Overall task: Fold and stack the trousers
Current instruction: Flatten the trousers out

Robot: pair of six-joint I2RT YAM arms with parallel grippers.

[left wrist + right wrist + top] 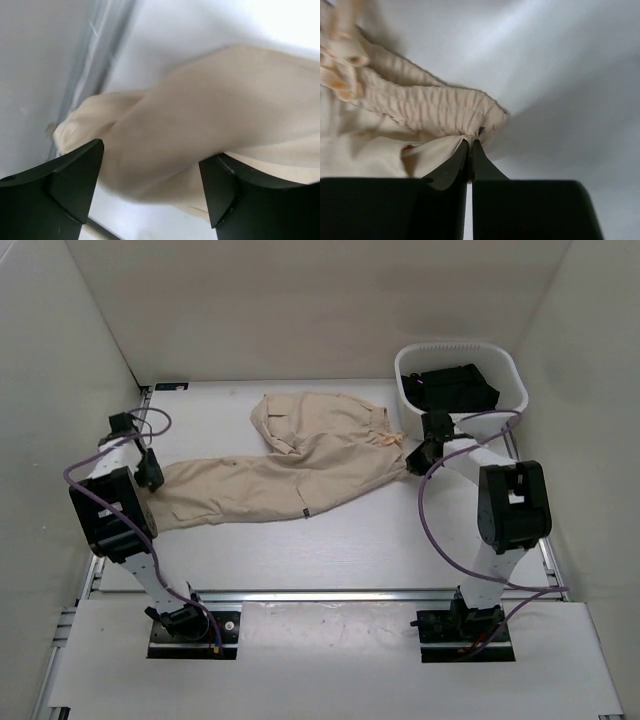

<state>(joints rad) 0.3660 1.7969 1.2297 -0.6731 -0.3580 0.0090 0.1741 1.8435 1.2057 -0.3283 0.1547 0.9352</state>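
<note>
From the counter's left edge toward its far-right corner sprawl limp, lightweight beige cotton trousers (290, 465); the right hand (470, 145) pinches their gathered waist, likely the firmest hold, while the left hand (150, 170) gapes over a leg end.

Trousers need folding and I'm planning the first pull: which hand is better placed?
Right. The right hand is shut on the trousers at the gathered waist; the left hand hangs open over a leg end.

At the left edge, the left gripper (150, 474) is hiding the leg end of the trousers (290, 475). The basket (455, 346) in the far right corner is holding something dark and indistinct.
</note>
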